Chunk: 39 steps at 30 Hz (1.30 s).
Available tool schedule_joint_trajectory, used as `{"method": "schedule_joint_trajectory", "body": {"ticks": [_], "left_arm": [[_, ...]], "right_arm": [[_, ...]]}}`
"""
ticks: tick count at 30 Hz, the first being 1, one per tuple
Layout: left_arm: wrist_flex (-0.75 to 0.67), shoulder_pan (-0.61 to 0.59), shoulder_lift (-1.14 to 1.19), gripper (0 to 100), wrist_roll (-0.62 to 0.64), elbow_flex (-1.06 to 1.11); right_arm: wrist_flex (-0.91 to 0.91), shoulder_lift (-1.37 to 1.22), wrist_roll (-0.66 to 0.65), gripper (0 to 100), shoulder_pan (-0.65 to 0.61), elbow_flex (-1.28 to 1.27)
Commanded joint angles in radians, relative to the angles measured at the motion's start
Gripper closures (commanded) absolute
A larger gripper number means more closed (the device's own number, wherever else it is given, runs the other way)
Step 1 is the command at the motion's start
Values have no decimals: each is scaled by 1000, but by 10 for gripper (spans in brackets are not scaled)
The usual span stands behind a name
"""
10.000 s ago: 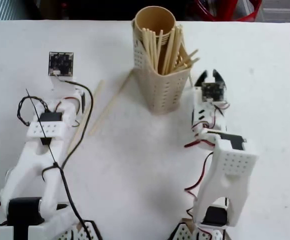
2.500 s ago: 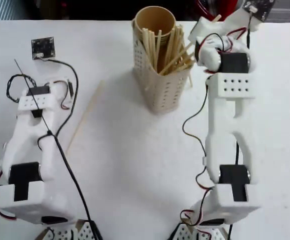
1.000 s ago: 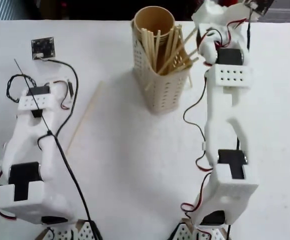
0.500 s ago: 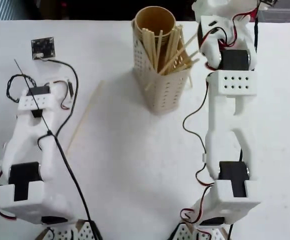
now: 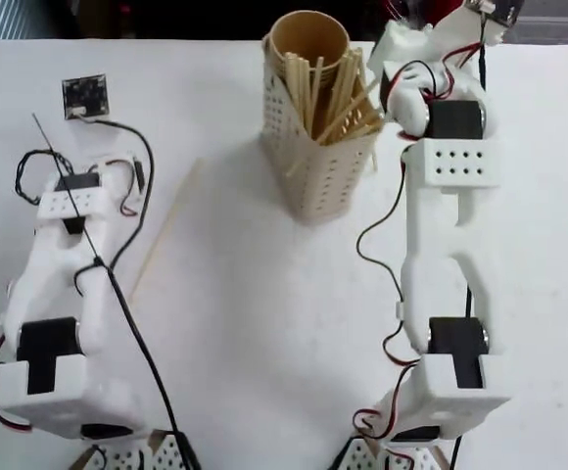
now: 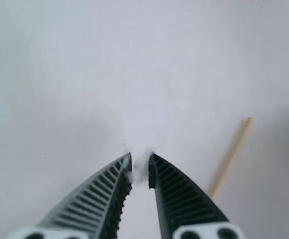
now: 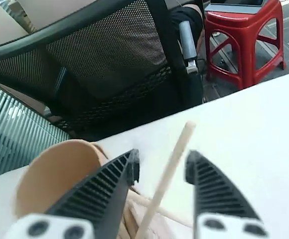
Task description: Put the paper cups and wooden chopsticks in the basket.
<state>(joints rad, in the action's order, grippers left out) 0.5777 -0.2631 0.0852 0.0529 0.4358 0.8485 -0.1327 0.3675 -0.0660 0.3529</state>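
Left gripper (image 6: pixel 139 167): jaws nearly together, empty, over bare table (image 6: pixel 84 74). Loose chopstick (image 6: pixel 231 157) lies flat just beside it. Basket (image 5: pixel 318 181) at centre back holds paper cup (image 5: pixel 308 39) and many sticks. Right gripper (image 7: pixel 162 162): jaws apart, either side of a leaning chopstick (image 7: pixel 177 149) in the basket, not gripping.

Judgement: the step in hand looks like the drop into the basket. Next, the left jaws need to open and straddle the loose chopstick.

Cream basket (image 5: pixel 323 186), dotted with rows of small holes. Tan paper cup (image 5: pixel 308 37). Pale wooden chopsticks (image 5: pixel 335 93). Plain white table (image 5: pixel 264 323). White arms (image 5: pixel 450 245) with black motor blocks (image 5: pixel 457 338). Black mesh chair (image 7: pixel 109 59); red stool (image 7: pixel 244 35).
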Motion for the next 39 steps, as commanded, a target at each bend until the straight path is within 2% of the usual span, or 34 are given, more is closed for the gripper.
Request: {"method": "schedule_joint_trajectory", "body": {"ticks": [1, 4, 9, 11, 15, 16, 18, 27, 39], "left_arm": [[-34, 4, -7, 916, 0, -6], [-34, 4, -7, 916, 0, -6], [-32, 4, -7, 916, 0, -6], [-32, 4, -7, 916, 0, -6], [-32, 4, -7, 916, 0, -6], [-32, 4, -7, 916, 0, -6], [-32, 4, -7, 916, 0, -6], [-34, 4, -7, 915, 0, -6], [-34, 4, -7, 915, 0, -6]], "right_arm": [[-2, 13, -9, 660, 7, -15], [-2, 13, -9, 634, -8, -17], [-4, 12, -9, 685, -15, -18], [-4, 12, -9, 752, -8, -18], [-67, 12, -12, 971, 10, -18], [-90, 12, -11, 995, 13, -20], [-110, 13, -12, 969, 16, -17], [-90, 41, -20, 982, 36, 8], [-71, 77, -21, 982, 130, 224]]}}
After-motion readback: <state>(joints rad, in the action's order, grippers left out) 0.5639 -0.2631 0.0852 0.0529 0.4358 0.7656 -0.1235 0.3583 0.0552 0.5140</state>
